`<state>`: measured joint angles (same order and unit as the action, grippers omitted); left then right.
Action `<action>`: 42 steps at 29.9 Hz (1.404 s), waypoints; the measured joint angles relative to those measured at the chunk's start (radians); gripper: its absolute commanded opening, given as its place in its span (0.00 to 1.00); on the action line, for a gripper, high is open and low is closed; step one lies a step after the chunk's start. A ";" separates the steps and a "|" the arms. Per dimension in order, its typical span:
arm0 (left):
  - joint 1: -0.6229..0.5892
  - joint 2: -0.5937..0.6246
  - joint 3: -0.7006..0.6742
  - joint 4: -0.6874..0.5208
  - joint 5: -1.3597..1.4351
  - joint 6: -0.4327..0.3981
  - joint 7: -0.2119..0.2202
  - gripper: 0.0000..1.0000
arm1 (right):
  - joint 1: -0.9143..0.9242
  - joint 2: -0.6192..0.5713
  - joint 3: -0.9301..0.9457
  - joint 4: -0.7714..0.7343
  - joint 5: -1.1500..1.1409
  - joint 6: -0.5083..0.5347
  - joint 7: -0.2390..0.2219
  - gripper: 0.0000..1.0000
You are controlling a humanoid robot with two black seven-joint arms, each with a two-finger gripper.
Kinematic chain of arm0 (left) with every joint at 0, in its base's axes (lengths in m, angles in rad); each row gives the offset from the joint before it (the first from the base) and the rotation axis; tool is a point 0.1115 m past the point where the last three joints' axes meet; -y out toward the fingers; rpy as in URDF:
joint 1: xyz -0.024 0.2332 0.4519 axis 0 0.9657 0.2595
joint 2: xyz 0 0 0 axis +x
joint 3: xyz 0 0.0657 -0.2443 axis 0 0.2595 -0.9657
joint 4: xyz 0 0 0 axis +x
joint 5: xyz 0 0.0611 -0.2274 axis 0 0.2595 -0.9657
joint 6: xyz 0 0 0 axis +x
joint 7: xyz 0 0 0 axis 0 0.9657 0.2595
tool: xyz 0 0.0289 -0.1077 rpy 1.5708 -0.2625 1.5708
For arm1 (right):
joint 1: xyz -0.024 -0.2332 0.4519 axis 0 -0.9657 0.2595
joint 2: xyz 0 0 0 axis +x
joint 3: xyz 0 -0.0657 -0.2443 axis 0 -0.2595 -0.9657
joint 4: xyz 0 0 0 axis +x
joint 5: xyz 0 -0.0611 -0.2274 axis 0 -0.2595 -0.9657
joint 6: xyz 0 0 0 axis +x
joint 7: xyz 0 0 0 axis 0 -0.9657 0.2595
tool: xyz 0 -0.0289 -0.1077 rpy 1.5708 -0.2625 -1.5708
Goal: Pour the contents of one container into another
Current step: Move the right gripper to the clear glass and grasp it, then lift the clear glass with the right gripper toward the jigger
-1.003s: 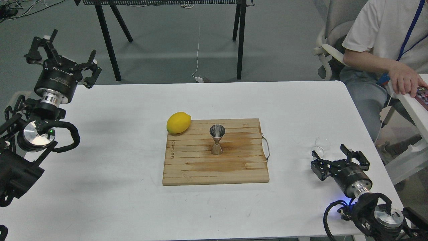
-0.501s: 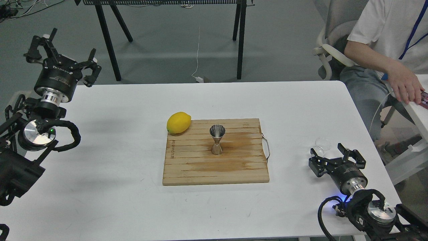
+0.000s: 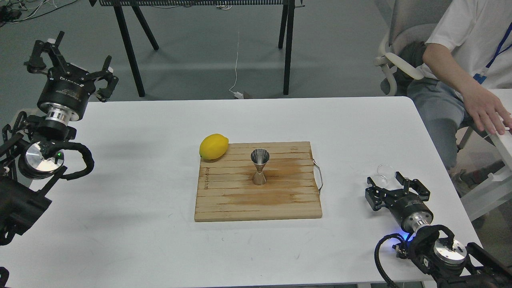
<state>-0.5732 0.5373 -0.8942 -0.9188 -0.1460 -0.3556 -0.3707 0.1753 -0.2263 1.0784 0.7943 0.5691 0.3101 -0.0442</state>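
Observation:
A small clear glass cup [image 3: 385, 173] stands on the white table [image 3: 160, 120] near its right edge. My right gripper [image 3: 394, 185] is open, low over the table, with its fingertips just short of the cup on either side; nothing is held. The steel hourglass jigger [image 3: 259, 166] stands upright in the middle of a wooden cutting board [image 3: 256, 200]. My left gripper [image 3: 68, 66] is open and raised at the far left, far from both containers.
A yellow lemon [image 3: 213, 146] rests at the board's far-left corner. The board has a metal handle [image 3: 319, 176] on its right side. A seated person's hand [image 3: 486, 110] rests on a side surface at the right.
My right gripper has crept forward and left toward the glass cup, its fingers now flanking the cup's near side. The left arm has barely moved. The person has leaned away.

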 measured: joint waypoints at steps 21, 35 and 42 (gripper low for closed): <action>0.000 0.001 0.000 -0.001 0.000 0.001 -0.007 1.00 | 0.035 0.009 0.000 -0.053 0.000 0.000 0.000 0.40; -0.005 0.003 0.000 -0.002 0.000 0.004 -0.007 1.00 | 0.034 0.001 -0.010 -0.012 -0.002 0.064 -0.004 0.27; -0.005 0.003 -0.001 -0.002 0.000 0.005 -0.007 1.00 | 0.043 -0.096 -0.041 0.148 -0.012 0.038 -0.005 0.26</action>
<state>-0.5787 0.5398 -0.8950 -0.9205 -0.1462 -0.3506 -0.3773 0.2182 -0.3221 1.0375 0.9428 0.5572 0.3476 -0.0491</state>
